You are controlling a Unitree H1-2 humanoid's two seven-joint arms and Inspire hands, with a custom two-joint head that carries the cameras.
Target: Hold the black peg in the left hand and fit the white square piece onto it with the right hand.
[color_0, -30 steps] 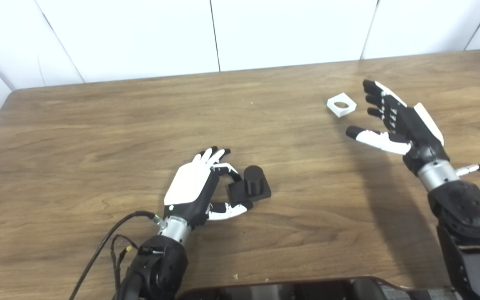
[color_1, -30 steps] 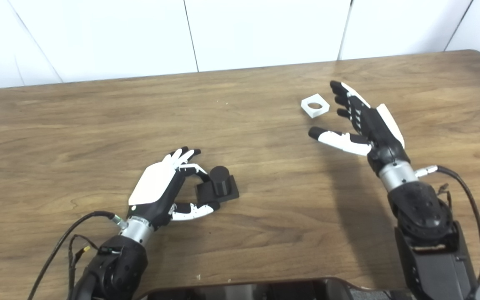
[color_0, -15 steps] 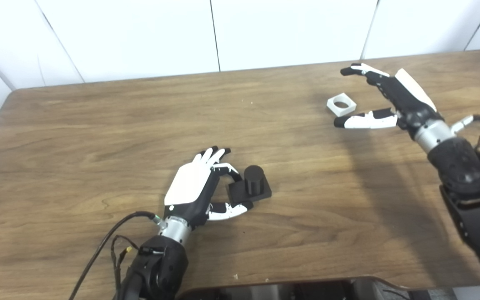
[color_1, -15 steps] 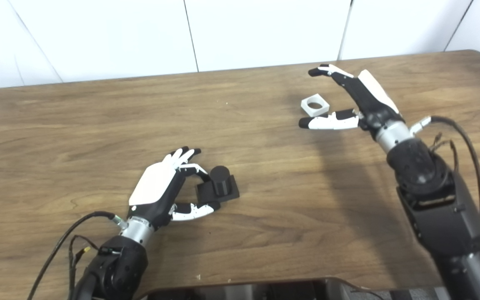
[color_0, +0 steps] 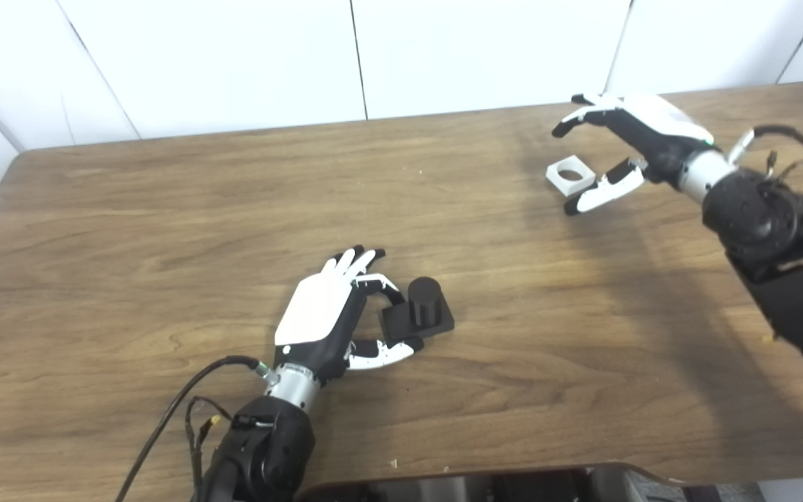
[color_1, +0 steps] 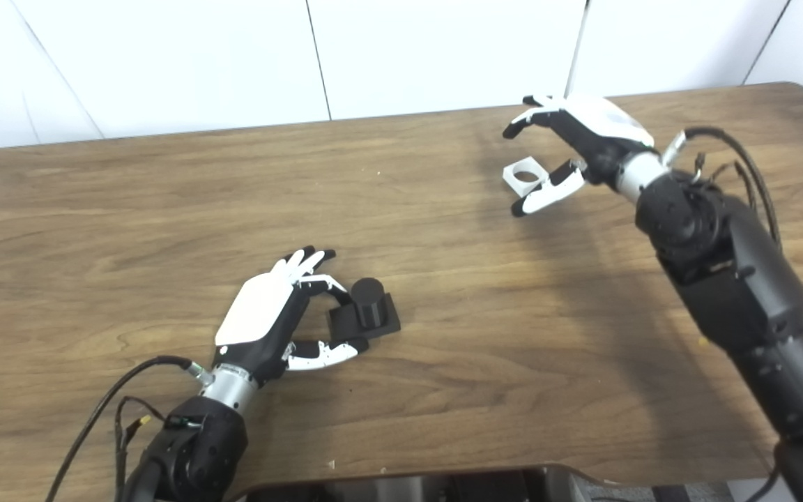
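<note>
so my left hand (color_0: 332, 317) is pinching the black peg's (color_0: 421, 310) base, but my right hand (color_0: 624, 150) is spread around the white square piece (color_0: 571, 176), nothing grabbed yet, fitting's all left

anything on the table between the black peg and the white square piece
Nothing: between the black peg and the white square piece lies only bare wooden table, crossed by a shadow. Both eye views show it.
</note>
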